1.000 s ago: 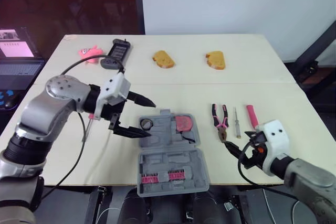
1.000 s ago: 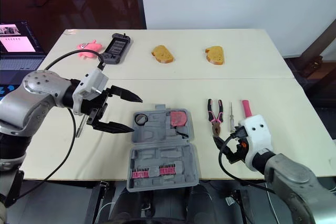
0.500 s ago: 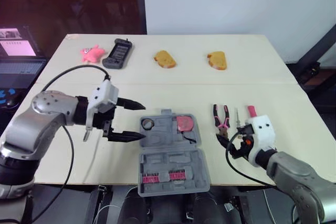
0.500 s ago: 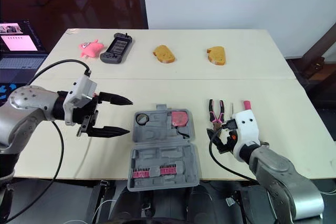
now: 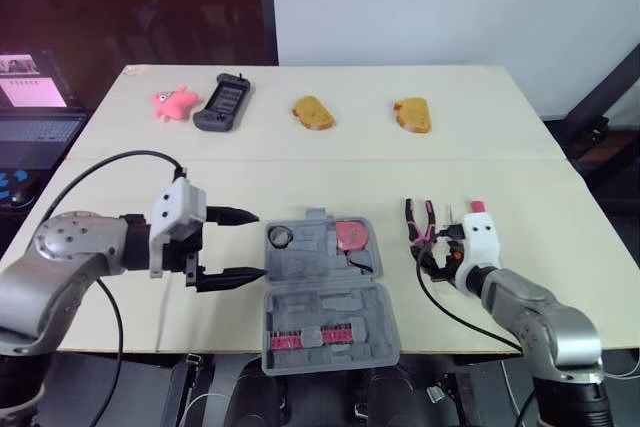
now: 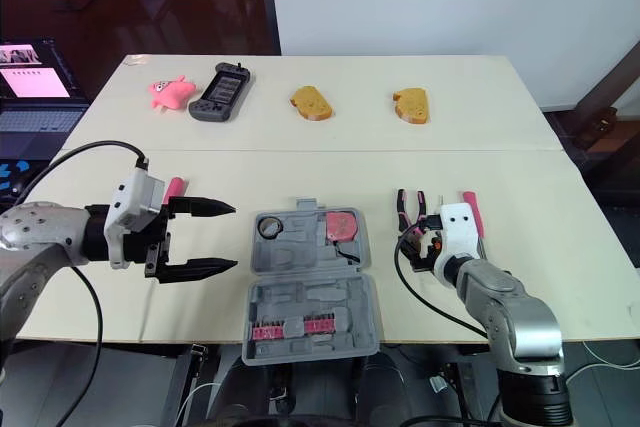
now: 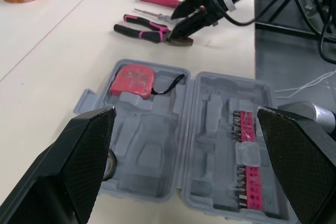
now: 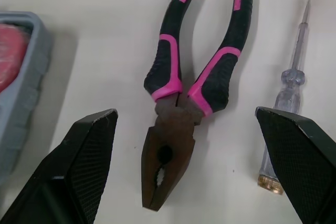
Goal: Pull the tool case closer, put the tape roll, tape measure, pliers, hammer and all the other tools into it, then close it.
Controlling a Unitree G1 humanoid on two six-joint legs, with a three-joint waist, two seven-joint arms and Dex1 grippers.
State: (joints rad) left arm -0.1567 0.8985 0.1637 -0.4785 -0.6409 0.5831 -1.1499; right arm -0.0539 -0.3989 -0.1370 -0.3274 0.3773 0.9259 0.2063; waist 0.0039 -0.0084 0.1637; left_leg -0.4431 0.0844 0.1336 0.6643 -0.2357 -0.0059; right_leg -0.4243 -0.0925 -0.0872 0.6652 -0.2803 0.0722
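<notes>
A: Where is the case?

B: The grey plastic tool case [image 5: 330, 299] lies open and flat near the front edge of the pale surface [image 5: 500, 147], between the 2 arms. Its far half holds the pink tape measure [image 5: 350, 235] and, in the pocket beside it, the black tape roll [image 5: 280, 237]. The near half carries a row of pink screwdriver bits [image 5: 310, 335].

A: And the left end effector?

B: The left end effector [image 5: 261, 244] hangs just left of the case, its 2 black fingers spread wide and holding nothing. In its wrist view the open case shows between those fingers. A pink handle end [image 6: 175, 187] peeks out behind it. I cannot tell which tool that belongs to.

A: The right side?

B: The black-and-pink pliers [image 8: 184, 103] lie on the surface right of the case, handles pointing away from the robot. The right end effector [image 5: 425, 257] is at the pliers' head, released: its fingers stand 1 on each side of the pliers, gripping nothing. Whether the tips touch the surface I cannot tell. A clear-handled screwdriver [image 8: 287, 95] lies just beside the pliers, on the side away from the case. Past it is a pink tool handle [image 6: 472, 212], partly hidden by the end effector's white housing.

A: Anything else?

B: Along the far side sit a pink plush toy [image 5: 172, 102], a black handheld game console [image 5: 222, 105] and 2 yellow-brown bread pieces [image 5: 311, 112], well apart from the tools.
</notes>
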